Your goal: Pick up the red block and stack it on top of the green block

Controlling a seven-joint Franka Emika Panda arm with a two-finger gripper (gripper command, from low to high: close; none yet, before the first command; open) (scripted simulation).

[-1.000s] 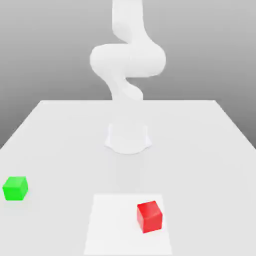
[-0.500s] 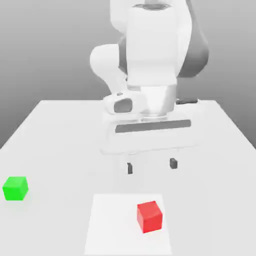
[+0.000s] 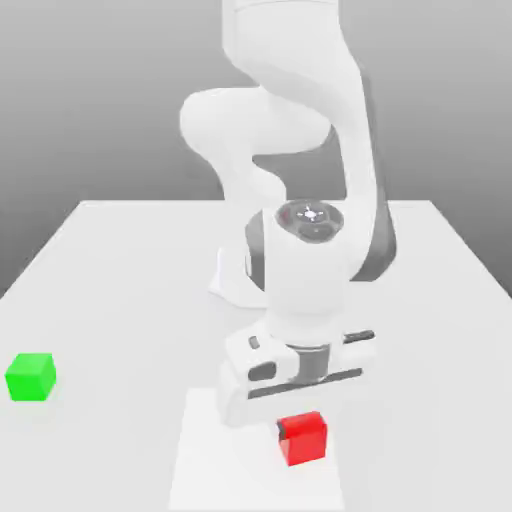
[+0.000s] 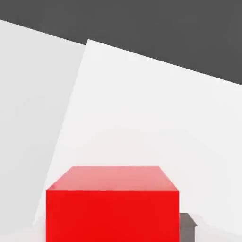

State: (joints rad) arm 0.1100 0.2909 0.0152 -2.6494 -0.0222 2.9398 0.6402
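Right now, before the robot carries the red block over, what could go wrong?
The fingers are closed on the sides of the red block, so it might slip out if their grip is weak. The green block sits away from it, toward the exterior view's left, so the robot could miss its top or knock it. The two blocks are also turned differently, so the stack might end up crooked and perhaps tip.
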